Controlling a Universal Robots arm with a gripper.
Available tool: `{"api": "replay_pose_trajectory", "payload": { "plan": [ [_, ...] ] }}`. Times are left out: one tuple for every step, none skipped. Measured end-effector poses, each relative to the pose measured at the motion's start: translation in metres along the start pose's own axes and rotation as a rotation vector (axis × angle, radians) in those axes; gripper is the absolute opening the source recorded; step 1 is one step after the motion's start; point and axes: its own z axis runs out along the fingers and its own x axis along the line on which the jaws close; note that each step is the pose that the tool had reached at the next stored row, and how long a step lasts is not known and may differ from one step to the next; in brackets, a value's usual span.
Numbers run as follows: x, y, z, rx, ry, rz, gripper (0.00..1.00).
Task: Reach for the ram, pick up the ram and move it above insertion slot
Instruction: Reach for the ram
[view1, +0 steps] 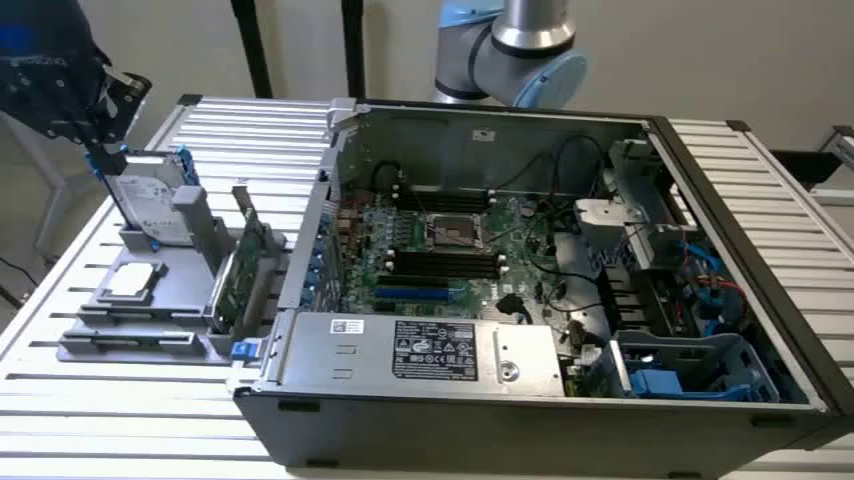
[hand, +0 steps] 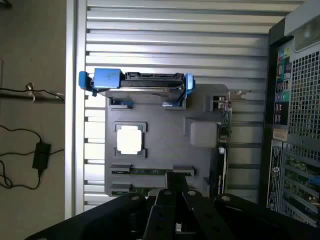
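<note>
Green and thin, the ram sits in its holder on the grey fixture, right off the tips of the jaws as the wrist view looks down past them. The gripper is clenched, black fingers pressed together, nothing between them! From the exterior view it hangs high above the fixture, clear of the ram, no contact. Beyond the ram from the jaws lies a square silver processor, flat in its pocket. Farther out again, the hard drive stands in its blue caddy. Off to one side of the jaws, the expansion card stands on edge at the fixture's rim. The open computer case sits on the slatted metal table beside the fixture, well apart from the jaws. Its black insertion slots run side by side on the motherboard, far from both jaws and ram.
</note>
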Motion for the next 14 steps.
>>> {"api": "replay_pose_trajectory", "payload": {
  "plan": [
    [0.0000,0.0000,0.0000,0.0000,0.0000,0.000,0.11],
    [0.0000,0.0000,0.0000,0.0000,0.0000,0.000,0.11],
    [0.0000,0.0000,0.0000,0.0000,0.0000,0.000,0.11],
    [0.0000,0.0000,0.0000,0.0000,0.0000,0.000,0.11],
    [0.0000,0.0000,0.0000,0.0000,0.0000,0.000,0.11],
    [0.0000,0.0000,0.0000,0.0000,0.0000,0.000,0.11],
    [0.0000,0.0000,0.0000,0.0000,0.0000,0.000,0.11],
    [0.0000,0.0000,0.0000,0.0000,0.0000,0.000,0.11],
    [0.0000,0.0000,0.0000,0.0000,0.0000,0.000,0.11],
    [0.0000,0.0000,0.0000,0.0000,0.0000,0.000,0.11],
    [0.0000,0.0000,0.0000,0.0000,0.0000,0.000,0.11],
    [0.0000,0.0000,0.0000,0.0000,0.0000,0.000,0.11],
    [0.0000,0.0000,0.0000,0.0000,0.0000,0.000,0.11],
    [0.0000,-0.0005,-0.0001,0.0002,0.0002,0.000,0.11]
  ]
}}
